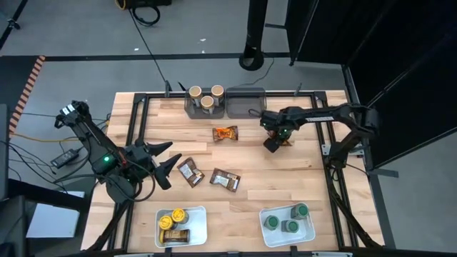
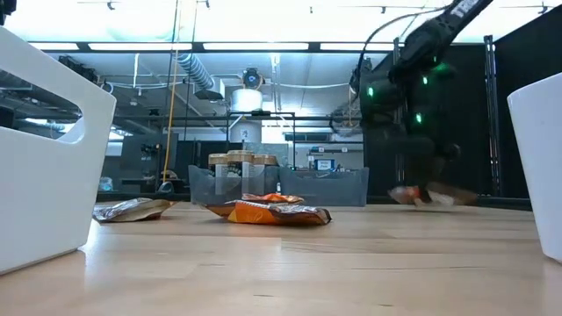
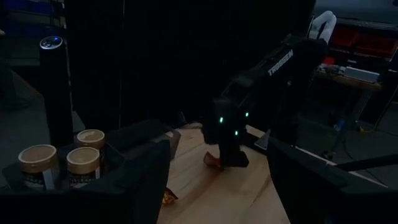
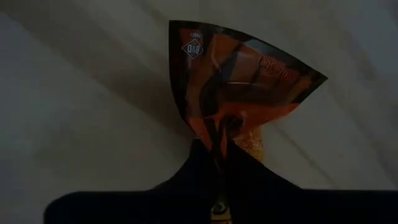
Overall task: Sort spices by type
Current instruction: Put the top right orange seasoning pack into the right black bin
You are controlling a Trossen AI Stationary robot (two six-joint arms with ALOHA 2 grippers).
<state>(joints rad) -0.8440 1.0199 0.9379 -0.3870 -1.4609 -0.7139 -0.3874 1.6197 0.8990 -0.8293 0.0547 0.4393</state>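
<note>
My right gripper (image 1: 274,143) stands over the far right part of the table, shut on an orange packet (image 4: 236,74), which also shows blurred in the low view (image 2: 428,197). My left gripper (image 1: 170,158) hovers open at mid-left, beside two brown packets (image 1: 190,172) (image 1: 225,180) lying flat on the wood. A second orange packet (image 1: 226,133) lies flat near the middle. Three tan-lidded jars (image 1: 206,96) stand in the far grey bin. Yellow-lidded jars (image 1: 173,218) and green-lidded jars (image 1: 289,220) stand in the near white trays. My right gripper pinches the orange packet between its two fingers at its bunched middle (image 4: 214,127), coming from above and pointing down. The rest of the packet fans out wide past the fingertips. It sits low by the table top (image 2: 428,197); whether it is lifted clear I cannot tell.
Two grey bins sit at the far edge; the right one (image 1: 246,104) holds no jars. The left white tray (image 1: 201,227) also holds a yellow-lidded jar lying on its side. The right white tray (image 1: 265,233) is near right. A black frame rail runs around the table.
</note>
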